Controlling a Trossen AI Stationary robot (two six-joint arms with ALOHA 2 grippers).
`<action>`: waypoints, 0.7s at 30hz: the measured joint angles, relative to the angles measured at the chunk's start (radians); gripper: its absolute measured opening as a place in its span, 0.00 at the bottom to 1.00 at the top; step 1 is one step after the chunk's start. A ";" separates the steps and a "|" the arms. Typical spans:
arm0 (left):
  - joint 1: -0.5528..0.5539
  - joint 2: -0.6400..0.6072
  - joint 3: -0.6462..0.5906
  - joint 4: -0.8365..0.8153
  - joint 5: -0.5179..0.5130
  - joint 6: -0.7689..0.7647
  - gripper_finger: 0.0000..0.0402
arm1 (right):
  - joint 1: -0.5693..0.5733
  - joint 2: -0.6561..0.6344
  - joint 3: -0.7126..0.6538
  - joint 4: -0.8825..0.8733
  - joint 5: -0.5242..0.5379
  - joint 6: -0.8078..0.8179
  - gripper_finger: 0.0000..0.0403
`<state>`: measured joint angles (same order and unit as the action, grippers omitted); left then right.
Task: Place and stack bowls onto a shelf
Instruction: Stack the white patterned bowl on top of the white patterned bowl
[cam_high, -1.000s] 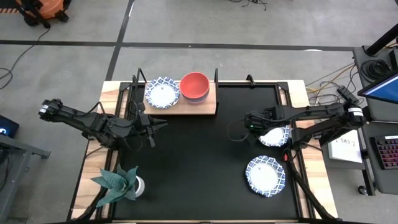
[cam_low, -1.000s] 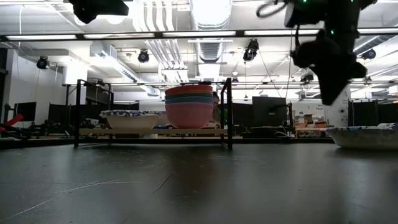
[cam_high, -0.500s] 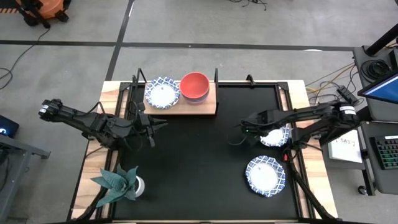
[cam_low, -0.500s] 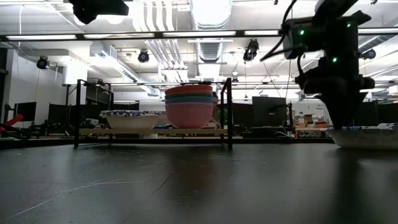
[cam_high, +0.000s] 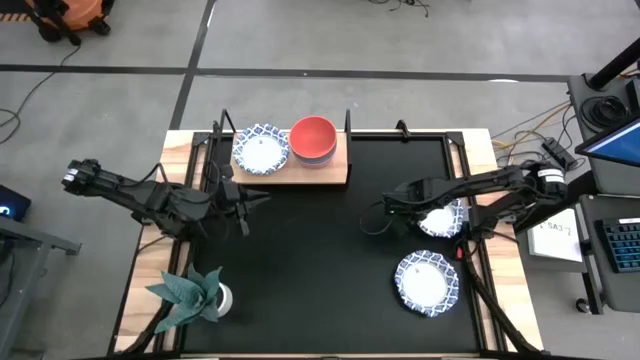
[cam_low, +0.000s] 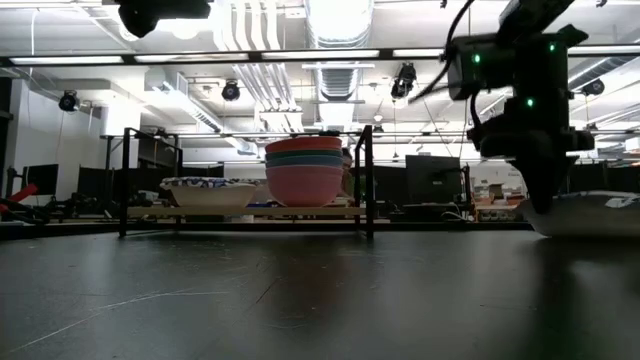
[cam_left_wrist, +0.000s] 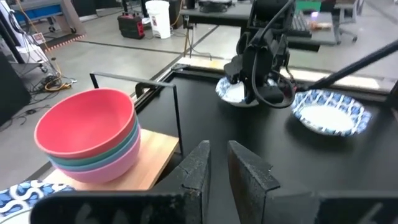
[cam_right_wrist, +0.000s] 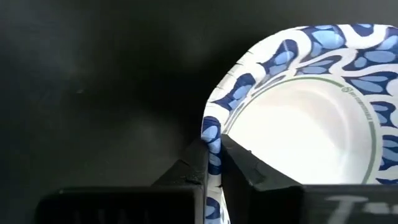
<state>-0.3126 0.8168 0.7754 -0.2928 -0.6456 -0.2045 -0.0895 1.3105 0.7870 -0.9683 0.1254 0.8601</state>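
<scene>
My right gripper (cam_high: 417, 211) is down at the left rim of a white, blue-patterned bowl (cam_high: 443, 219) on the black mat's right side and is shut on it; the low view shows the gripper (cam_low: 537, 196) beside that bowl (cam_low: 592, 214). A second patterned bowl (cam_high: 427, 282) rests on the mat nearer the front. The wooden shelf (cam_high: 338, 170) at the far side carries one patterned bowl (cam_high: 261, 149) and a stack of plain bowls, red on top (cam_high: 313, 138). My left gripper (cam_high: 247, 200) hovers slightly open and empty in front of the shelf. My right gripper pinches the patterned bowl's rim (cam_right_wrist: 212, 132) between its two fingers, one finger inside the bowl and one outside. The fingers come from above, pointing down. The bowl's bottom is on the mat, as far as the low view shows.
A potted leafy plant (cam_high: 192, 291) stands at the mat's near left corner. The shelf's black posts (cam_low: 366, 180) rise beside the stacked bowls (cam_low: 303, 170). The mat's middle (cam_high: 320, 250) lies bare between the two arms.
My right gripper has gone down from well above the table to the rim of the patterned bowl on the right. My left arm has kept still.
</scene>
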 joint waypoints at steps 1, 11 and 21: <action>0.000 0.000 0.000 0.011 0.000 -0.007 0.09 | 0.002 -0.011 0.007 -0.001 -0.008 -0.006 0.04; 0.000 0.040 0.000 0.112 0.000 0.010 0.09 | 0.113 -0.097 0.185 0.013 -0.031 -0.149 0.03; 0.000 0.190 0.039 0.213 0.001 0.141 0.11 | 0.289 -0.099 0.265 0.305 -0.121 -0.423 0.03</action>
<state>-0.3126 1.0073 0.8145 -0.0802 -0.6445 -0.0632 0.1999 1.2118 1.0523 -0.6630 0.0039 0.4367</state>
